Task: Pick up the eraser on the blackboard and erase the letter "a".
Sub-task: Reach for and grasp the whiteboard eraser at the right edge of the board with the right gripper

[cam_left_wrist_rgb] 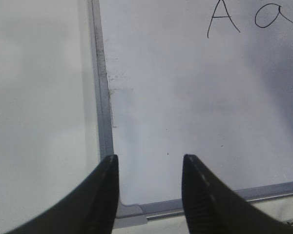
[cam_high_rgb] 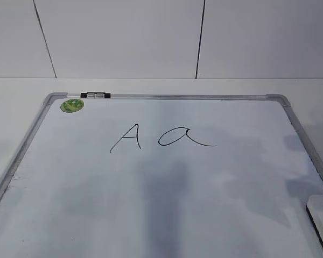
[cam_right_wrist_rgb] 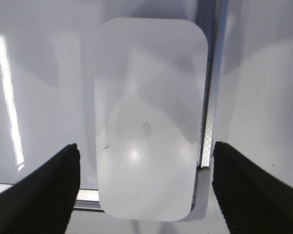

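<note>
The blackboard (cam_high_rgb: 167, 188) is a large white board with a silver frame, lying flat. The cursive letter "a" (cam_high_rgb: 184, 137) is written in black near its middle, to the right of a capital "A" (cam_high_rgb: 126, 138). The white eraser (cam_right_wrist_rgb: 149, 117) lies on the board's near right corner, against the frame; its edge shows at the exterior view's lower right (cam_high_rgb: 318, 207). My right gripper (cam_right_wrist_rgb: 145, 163) is open above it, one finger on each side, not touching. My left gripper (cam_left_wrist_rgb: 149, 168) is open and empty over the board's near left corner.
A green round sticker (cam_high_rgb: 72, 105) sits at the board's far left corner, and a dark clip (cam_high_rgb: 95, 95) is on the far frame edge. The board lies on a white table (cam_high_rgb: 16, 102) with a white panelled wall behind.
</note>
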Robot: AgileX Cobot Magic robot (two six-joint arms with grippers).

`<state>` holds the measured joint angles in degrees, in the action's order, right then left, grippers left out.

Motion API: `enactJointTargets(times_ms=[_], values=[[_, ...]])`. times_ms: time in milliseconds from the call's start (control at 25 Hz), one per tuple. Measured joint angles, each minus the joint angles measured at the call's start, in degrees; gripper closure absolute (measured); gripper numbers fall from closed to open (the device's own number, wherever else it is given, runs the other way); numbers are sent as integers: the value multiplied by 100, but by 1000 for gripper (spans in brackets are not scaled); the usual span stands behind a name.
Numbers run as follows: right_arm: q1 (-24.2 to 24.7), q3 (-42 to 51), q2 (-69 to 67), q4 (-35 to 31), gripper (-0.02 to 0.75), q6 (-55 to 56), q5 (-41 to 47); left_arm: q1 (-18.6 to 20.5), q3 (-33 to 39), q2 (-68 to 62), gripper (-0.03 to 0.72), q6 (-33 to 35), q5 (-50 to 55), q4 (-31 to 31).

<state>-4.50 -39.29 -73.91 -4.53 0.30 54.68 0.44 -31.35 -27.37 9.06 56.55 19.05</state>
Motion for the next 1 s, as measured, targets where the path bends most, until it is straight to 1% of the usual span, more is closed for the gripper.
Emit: enactJointTargets(times_ms=[280,1000], values=[[0,0,-164,0,69,0,-12,0,-152,-535,359,0,-199,9],[0,0,-740,-90,71,0,-380,0,-152,-548,359,-8,-341,9]])
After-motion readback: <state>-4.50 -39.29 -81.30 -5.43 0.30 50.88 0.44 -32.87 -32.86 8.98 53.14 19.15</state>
